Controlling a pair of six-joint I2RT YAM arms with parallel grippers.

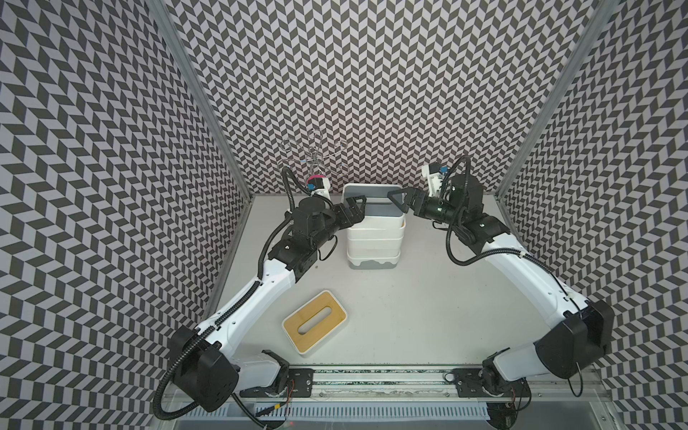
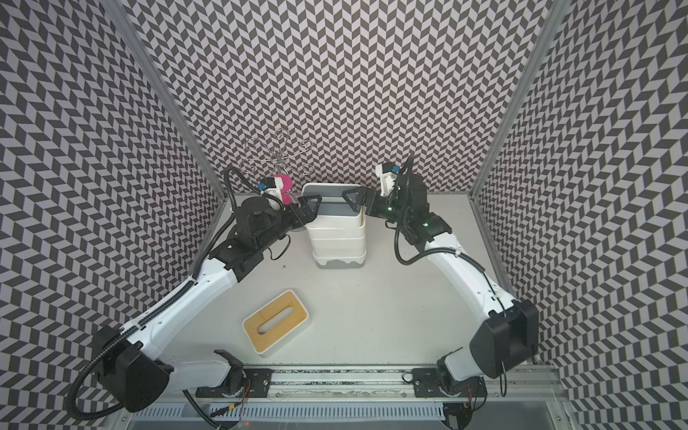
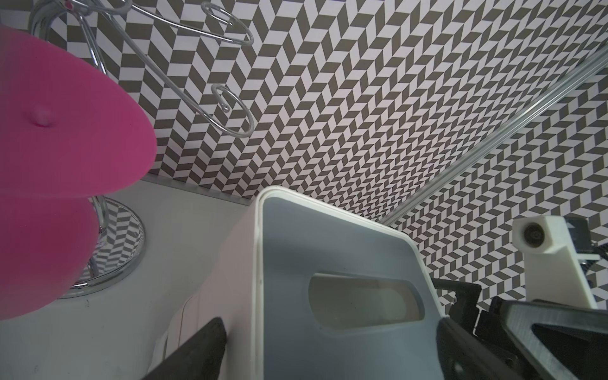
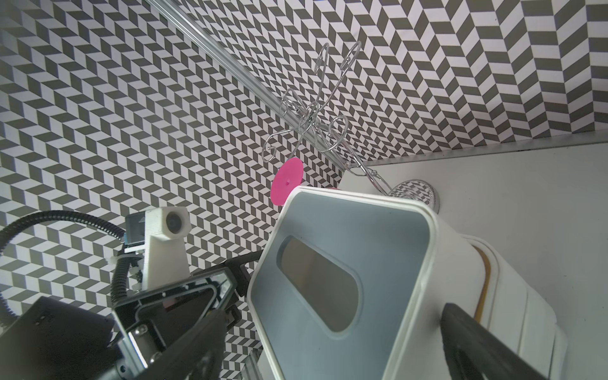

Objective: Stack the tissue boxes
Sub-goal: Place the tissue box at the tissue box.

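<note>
You see one stack (image 1: 374, 242) far, one tan-lidded box (image 1: 314, 322) near left; left tool (image 1: 357, 212) and right tool (image 1: 397, 203) stand wide open at the stack top.

One loose tissue box (image 1: 315, 321), one stack of boxes (image 1: 374, 242), one wire stand (image 1: 314, 156).

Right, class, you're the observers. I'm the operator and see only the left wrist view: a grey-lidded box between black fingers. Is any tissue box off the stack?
Observer: Yes, one bamboo-lidded box lies alone on the table, near the front.
Operator: What's at the bottom of the stack?
Observer: The stack rests on a grey-based box.
Operator: And the right gripper?
Observer: The right gripper is open, astride its end of the grey-lidded box.
</note>
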